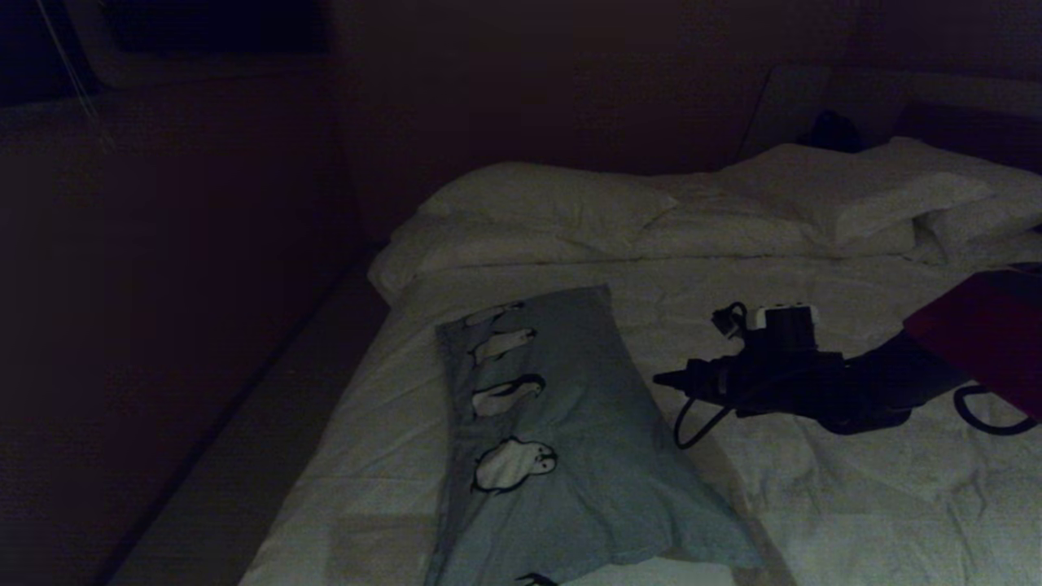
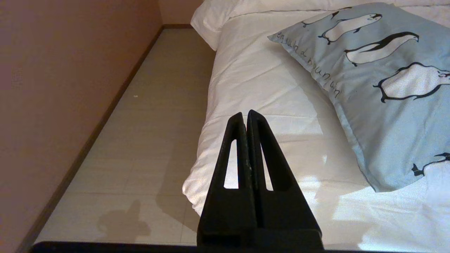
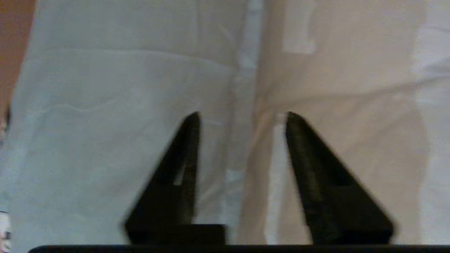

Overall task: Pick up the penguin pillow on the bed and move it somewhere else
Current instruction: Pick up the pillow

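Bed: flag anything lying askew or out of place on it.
The penguin pillow lies skewed on the bed, down on the comforter, apart from the plain white pillows at the head. Its near end sags flat. Nothing looks spilled or damaged.

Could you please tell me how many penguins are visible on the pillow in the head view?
5, in a row along the penguin pillow: four whole ones from its far end toward the near end, and part of a fifth at the picture's bottom edge. More may lie out of view.

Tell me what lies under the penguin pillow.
The penguin pillow lies flat on the bed's white comforter, which shows all around it. Whatever sits directly beneath the pillow is covered.
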### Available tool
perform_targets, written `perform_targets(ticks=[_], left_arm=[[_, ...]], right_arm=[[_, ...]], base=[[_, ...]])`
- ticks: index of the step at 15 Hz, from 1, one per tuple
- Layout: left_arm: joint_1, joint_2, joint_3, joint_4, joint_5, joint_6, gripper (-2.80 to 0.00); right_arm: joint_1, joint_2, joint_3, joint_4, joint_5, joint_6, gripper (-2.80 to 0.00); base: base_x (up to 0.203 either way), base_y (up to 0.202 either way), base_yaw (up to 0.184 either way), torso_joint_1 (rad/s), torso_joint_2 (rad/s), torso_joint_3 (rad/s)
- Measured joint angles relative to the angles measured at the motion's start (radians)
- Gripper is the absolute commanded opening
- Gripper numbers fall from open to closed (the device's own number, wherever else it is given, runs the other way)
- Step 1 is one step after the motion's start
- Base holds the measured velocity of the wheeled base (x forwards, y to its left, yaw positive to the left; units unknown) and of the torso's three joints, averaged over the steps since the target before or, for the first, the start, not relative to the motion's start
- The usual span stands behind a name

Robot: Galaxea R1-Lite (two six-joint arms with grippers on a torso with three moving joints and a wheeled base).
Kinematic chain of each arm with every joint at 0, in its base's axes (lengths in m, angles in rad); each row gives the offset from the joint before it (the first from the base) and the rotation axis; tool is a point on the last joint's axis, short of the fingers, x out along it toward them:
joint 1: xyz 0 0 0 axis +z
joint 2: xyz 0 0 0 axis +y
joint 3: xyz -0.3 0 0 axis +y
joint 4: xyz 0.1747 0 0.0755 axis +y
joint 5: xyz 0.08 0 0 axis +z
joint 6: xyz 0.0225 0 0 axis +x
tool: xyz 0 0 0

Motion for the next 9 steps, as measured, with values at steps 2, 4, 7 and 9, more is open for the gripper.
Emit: perform_targets(ticks=[2, 4, 7, 9], left_arm=[[0.0, 0.0, 0.0, 0.0, 0.0, 0.0, -2.8], [0.0, 0.0, 0.0, 0.0, 0.0, 0.0, -2.8], [0.0, 0.0, 0.0, 0.0, 0.0, 0.0, -2.8], [0.0, 0.0, 0.0, 0.0, 0.0, 0.0, -2.8]], right_arm=[[0.004, 0.002, -0.014, -0.004, 0.0, 0.024, 0.0], [0.006, 0.003, -0.035, -0.003, 0.001, 0.049, 0.0], [0.021, 0.017, -0.076, -0.002, 0.006, 0.088, 0.0], [0.03, 0.034, -0.1, 0.002, 0.007, 0.097, 0.0]], base=[[0.0, 0.0, 0.0, 0.0, 0.0, 0.0], [0.0, 0.0, 0.0, 0.0, 0.0, 0.0], [0.0, 0.0, 0.0, 0.0, 0.0, 0.0], [0.0, 0.0, 0.0, 0.0, 0.0, 0.0]])
